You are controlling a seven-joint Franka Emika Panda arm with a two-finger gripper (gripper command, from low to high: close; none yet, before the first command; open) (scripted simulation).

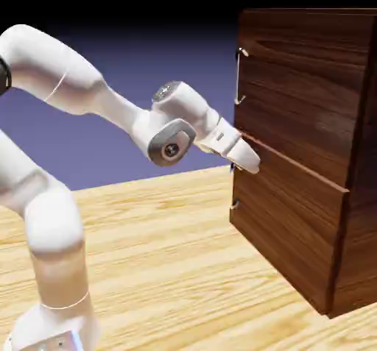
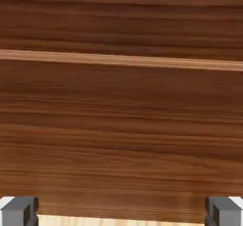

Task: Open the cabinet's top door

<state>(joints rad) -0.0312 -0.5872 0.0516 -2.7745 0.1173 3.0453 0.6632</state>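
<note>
The cabinet (image 1: 358, 217) is a tall dark wood-grain box at the exterior view's right. Its top door (image 1: 302, 77) is closed and carries a thin silver bar handle (image 1: 238, 76) at its left edge. My gripper (image 1: 250, 164) is held out in front of the front face, just below the seam between the two panels and well under that handle. In the hand view, wood grain fills the picture, crossed by a pale seam line (image 2: 121, 61). The grey fingertips (image 2: 20, 212) stand far apart at the bottom corners. My gripper (image 2: 121, 214) is open with nothing between its fingers.
The lower panel (image 1: 287, 224) has its own small silver handle (image 1: 234, 204), just below my gripper. The light wooden table (image 1: 162, 254) stretches out in front of the cabinet, and a strip of the table (image 2: 118, 221) shows in the hand view.
</note>
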